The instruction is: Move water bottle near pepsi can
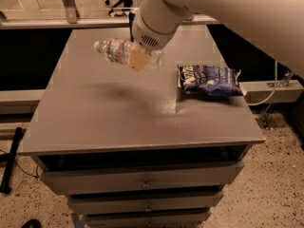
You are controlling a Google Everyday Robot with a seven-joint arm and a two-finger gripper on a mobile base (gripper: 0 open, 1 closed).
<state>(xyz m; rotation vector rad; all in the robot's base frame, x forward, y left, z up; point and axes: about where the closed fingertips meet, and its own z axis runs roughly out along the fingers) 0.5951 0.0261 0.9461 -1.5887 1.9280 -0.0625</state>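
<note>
The water bottle point(115, 50) is a clear ribbed bottle with a white cap and a reddish-white label. It lies on its side in the air above the grey table point(95, 122), cap to the left. My gripper point(138, 59) is shut on the bottle's middle, with a tan finger pad across it. The big white arm comes down from the upper right and covers the table's far middle. The pepsi can shows only as a thin dark-blue sliver behind the gripper; the rest is hidden by the arm.
A blue-and-white crinkled snack bag point(207, 80) lies at the table's right side. Drawers point(142, 182) run below the front edge. A white cable point(266, 96) hangs off the right. Chair legs and a rail stand beyond the far edge.
</note>
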